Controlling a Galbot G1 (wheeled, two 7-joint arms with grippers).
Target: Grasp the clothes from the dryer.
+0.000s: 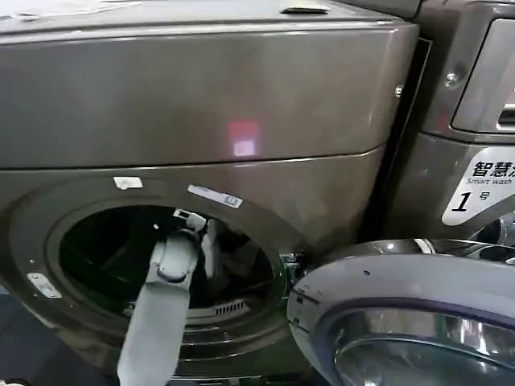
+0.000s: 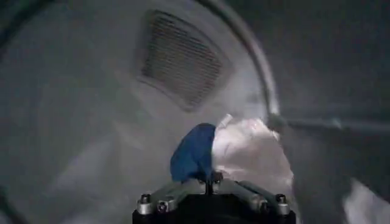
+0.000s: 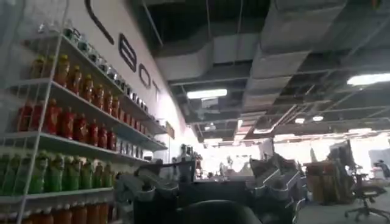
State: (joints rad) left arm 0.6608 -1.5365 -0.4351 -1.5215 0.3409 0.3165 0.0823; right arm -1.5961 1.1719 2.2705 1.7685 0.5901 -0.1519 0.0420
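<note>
The dryer is a big bronze-grey machine with a wide round port. My left arm reaches through that port, and my left gripper is deep in the dark drum. In the left wrist view the left gripper is shut on the clothes. They are a whitish-grey bundle with a blue piece, pinched right at the fingertips. More pale fabric lies off to one side. My right gripper is parked away from the machine, open and holding nothing.
The grey-rimmed glass door hangs open at the lower right, close to the port. A neighbouring machine with a white "1" sticker stands at the right. A vent grille sits in the drum's back wall. Shelves of bottles fill the room beside the right arm.
</note>
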